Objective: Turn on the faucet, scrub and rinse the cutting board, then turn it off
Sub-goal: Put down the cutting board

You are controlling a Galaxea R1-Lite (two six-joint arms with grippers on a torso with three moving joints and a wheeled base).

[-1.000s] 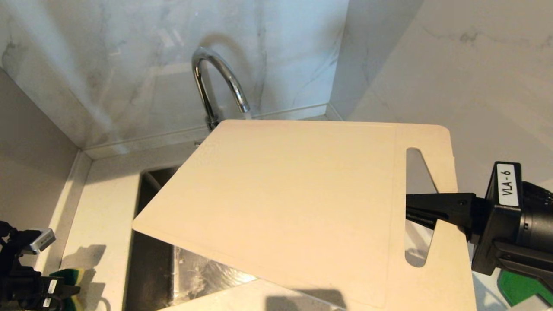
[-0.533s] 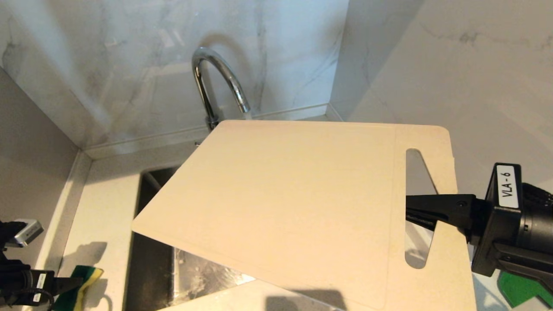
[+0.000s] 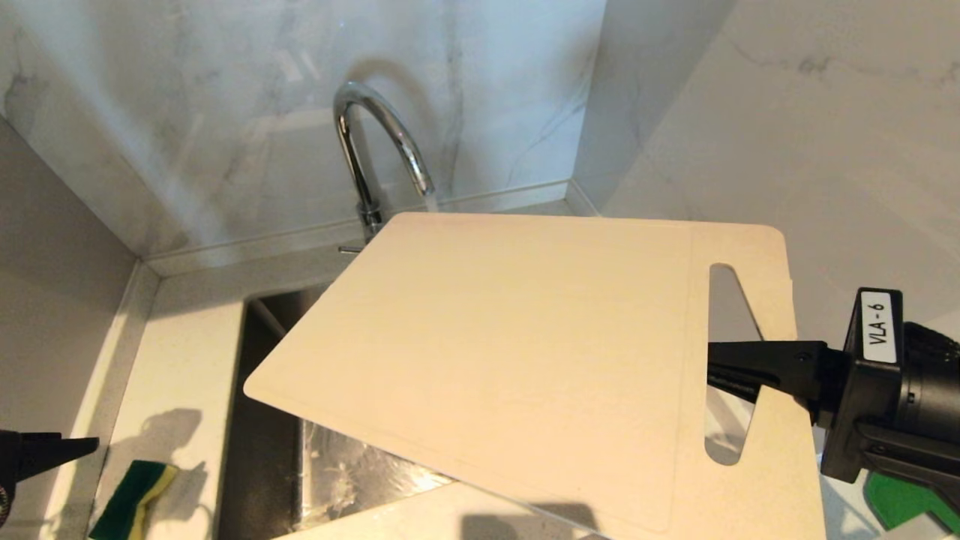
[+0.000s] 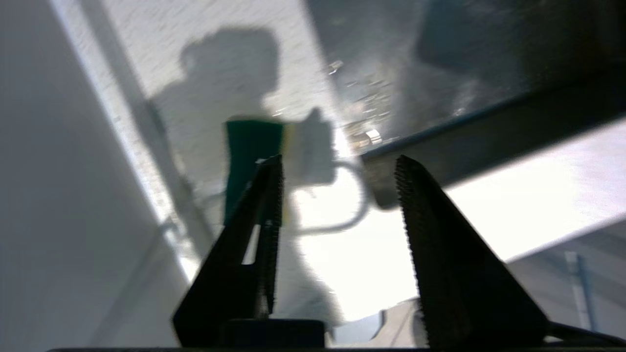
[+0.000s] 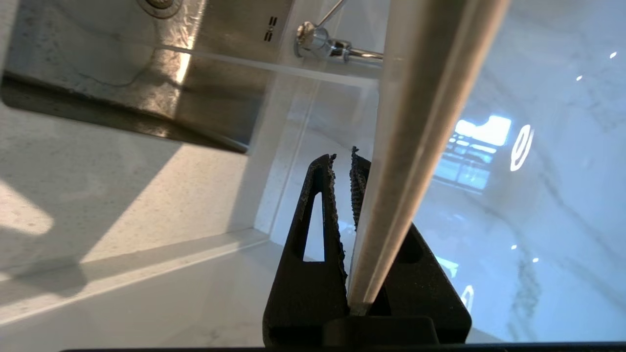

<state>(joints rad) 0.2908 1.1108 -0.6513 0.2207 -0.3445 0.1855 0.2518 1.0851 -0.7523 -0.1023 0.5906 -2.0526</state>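
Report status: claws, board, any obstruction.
Right claw clamped on cream plastic cutting board, held above steel sink. Left claw open, empty, off green-yellow sponge. Nothing blocking.

We see a glossy chrome faucet (image 3: 382,142) against polished marble walls (image 3: 225,112), above a brushed steel sink (image 3: 337,472). The cutting board (image 3: 510,360) looks like smooth, matt cream plastic; the counter (image 3: 187,360) is finely speckled stone.

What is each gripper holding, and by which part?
The right gripper holds the cutting board by the strip beside its handle slot. The left gripper holds nothing.
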